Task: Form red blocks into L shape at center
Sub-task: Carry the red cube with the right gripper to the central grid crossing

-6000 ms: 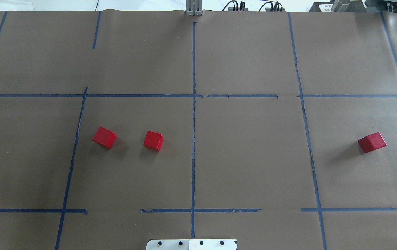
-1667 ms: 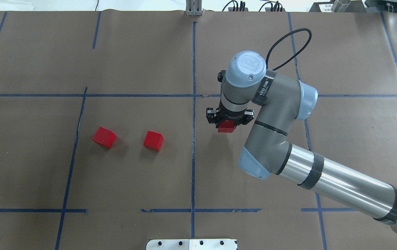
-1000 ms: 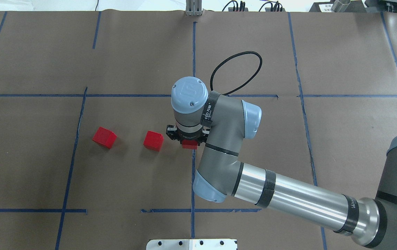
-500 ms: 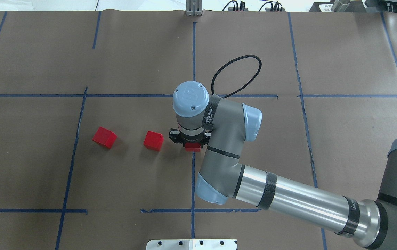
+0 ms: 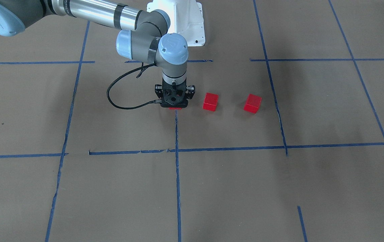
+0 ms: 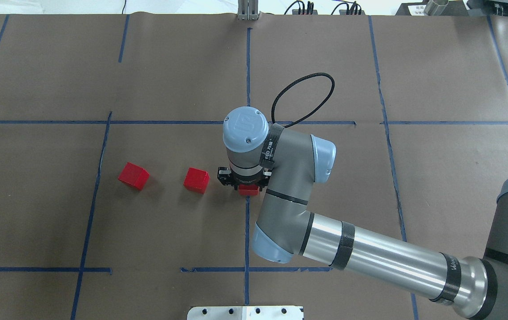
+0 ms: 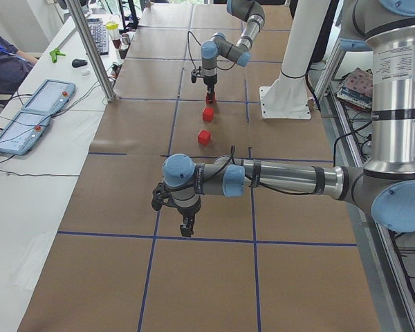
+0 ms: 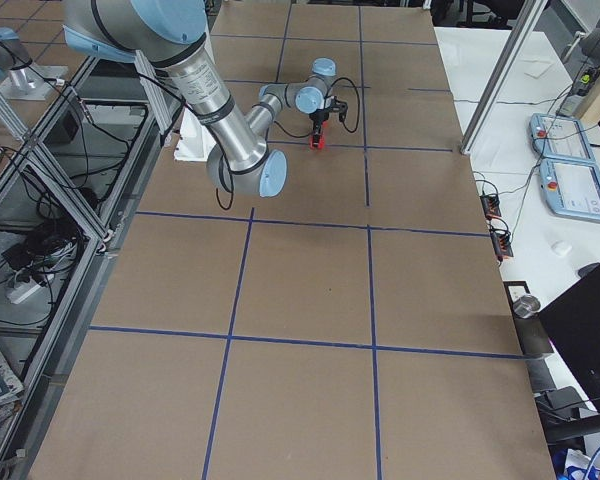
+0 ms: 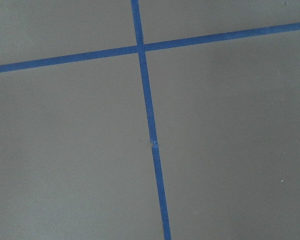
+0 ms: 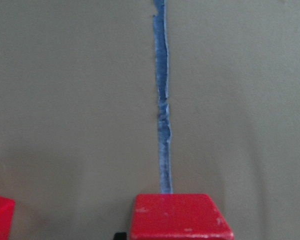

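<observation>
R gripper [image 6: 245,186] points straight down, low over the centre tape line [image 6: 247,231], fingers opening around the block [image 6: 249,191]. That block sits right on the line, approx midway along the middle cell. In the front-facing view only a thin red strip of it shows under the black fingers, so can't tell if it touches the paper [image 6: 169,231] or hangs just above. R wrist cam has the same block at bottom centre w/ the line running straight away from its top edge, plus a corner of the middle block [image 6: 196,180] in that view's lower-left. Middle block lies flat on the paper near the line, on the robot's L side, apart from the one at the R gripper and slightly turned vs the line. Outer block [image 6: 133,176] is further out on the same side, well apart from the line, roughly in a row w/ the other two; no two touch. Black cable [image 6: 304,93] loops off the R wrist, just on the R side of the line. White base plate [image 6: 245,312] sits at the line's robot end. L gripper [image 7: 187,226] hangs over paper well off to the L of the line; it's seen only from the side, so can't tell if released or clenched. L wrist cam shows only a tape crossing [image 9: 140,48].
</observation>
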Robot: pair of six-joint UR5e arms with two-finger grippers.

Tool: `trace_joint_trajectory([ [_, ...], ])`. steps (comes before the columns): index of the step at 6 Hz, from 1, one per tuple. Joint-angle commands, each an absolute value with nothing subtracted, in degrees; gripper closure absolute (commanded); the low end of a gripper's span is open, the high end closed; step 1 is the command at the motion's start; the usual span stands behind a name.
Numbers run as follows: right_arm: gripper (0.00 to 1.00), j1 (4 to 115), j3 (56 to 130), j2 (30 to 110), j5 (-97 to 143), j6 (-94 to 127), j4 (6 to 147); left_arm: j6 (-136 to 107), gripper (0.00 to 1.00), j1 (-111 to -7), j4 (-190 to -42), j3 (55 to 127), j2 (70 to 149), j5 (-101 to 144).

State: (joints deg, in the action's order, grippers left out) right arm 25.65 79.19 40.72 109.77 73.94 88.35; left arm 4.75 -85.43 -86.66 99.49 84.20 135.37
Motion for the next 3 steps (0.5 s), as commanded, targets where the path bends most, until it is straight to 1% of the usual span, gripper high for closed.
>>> trace_joint_trajectory([
  [1,0.28,25.31,79.19,40.61,109.78,74.00,88.33,4.75,0.00,-85.43,-86.66,99.41,84.20,135.26],
  [2,0.27,25.23,79.28,40.43,109.78,73.92,88.33,4.75,0.00,-85.43,-86.66,99.40,84.20,135.35],
  [3,0.01,25.31,79.89,40.17,109.78,73.92,88.42,4.75,0.00,-85.43,-86.66,99.40,84.20,135.35],
])
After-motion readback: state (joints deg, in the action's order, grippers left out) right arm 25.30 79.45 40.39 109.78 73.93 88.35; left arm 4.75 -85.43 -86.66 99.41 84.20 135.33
